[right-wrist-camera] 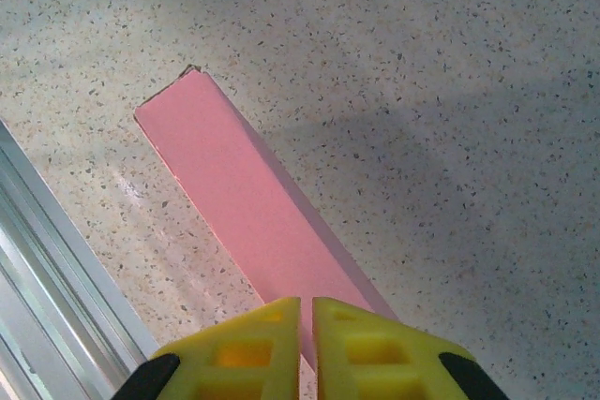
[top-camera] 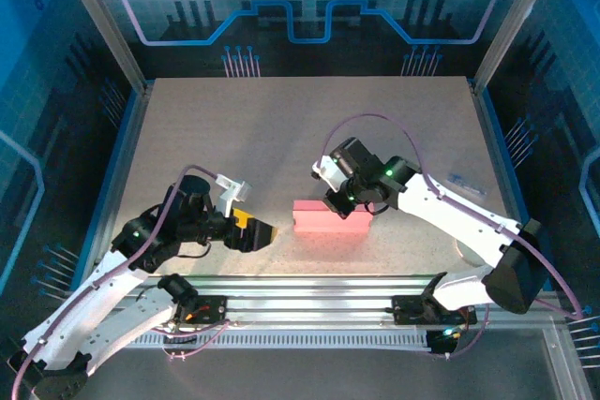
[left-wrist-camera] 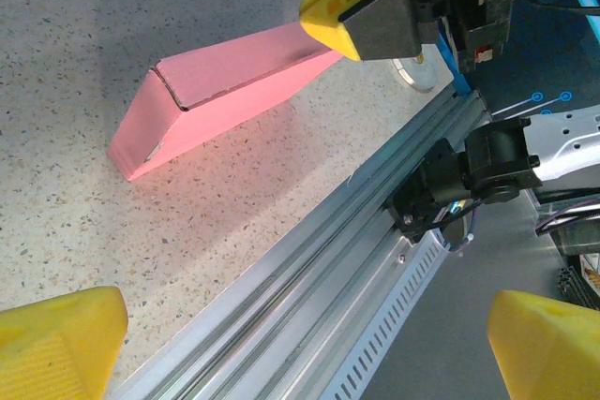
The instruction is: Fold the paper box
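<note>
Top external view: closed-up, flat pink paper box (top-camera: 323, 217) near mid-table, long side parallel to the front rail (top-camera: 309, 289), just beyond it. Right gripper (top-camera: 345, 201) over the box's middle, at its back edge, with the right end showing beyond it. Left gripper (top-camera: 263, 231) left of the box, apart from it, pointing toward it, with a strip of bare speckled table (top-camera: 281, 128) between. Purple cable (top-camera: 375, 121) looping over the right arm. Small clear item (top-camera: 466, 181) far right on the table, well apart from the box.

Left wrist view: box (left-wrist-camera: 220, 86) seen endwise, near flap edge slightly lifted at the corner. Left gripper (left-wrist-camera: 305, 330) wide apart, gripping nothing, yellow fingertips (left-wrist-camera: 56, 339) low at both corners of the view. Right gripper (left-wrist-camera: 349, 39) above the box, blocking sight of its far end. Rail (left-wrist-camera: 309, 269) running diagonally between camera and arm bases. White round disc (left-wrist-camera: 417, 72) beside the rail, behind the right gripper.

Right wrist view: right gripper (right-wrist-camera: 307, 306) with fingers together, only a hairline between them, directly over the box (right-wrist-camera: 239, 199). Cannot tell whether any cardboard edge pinched there. Rail (right-wrist-camera: 47, 278) at left, near the box's far end.
</note>
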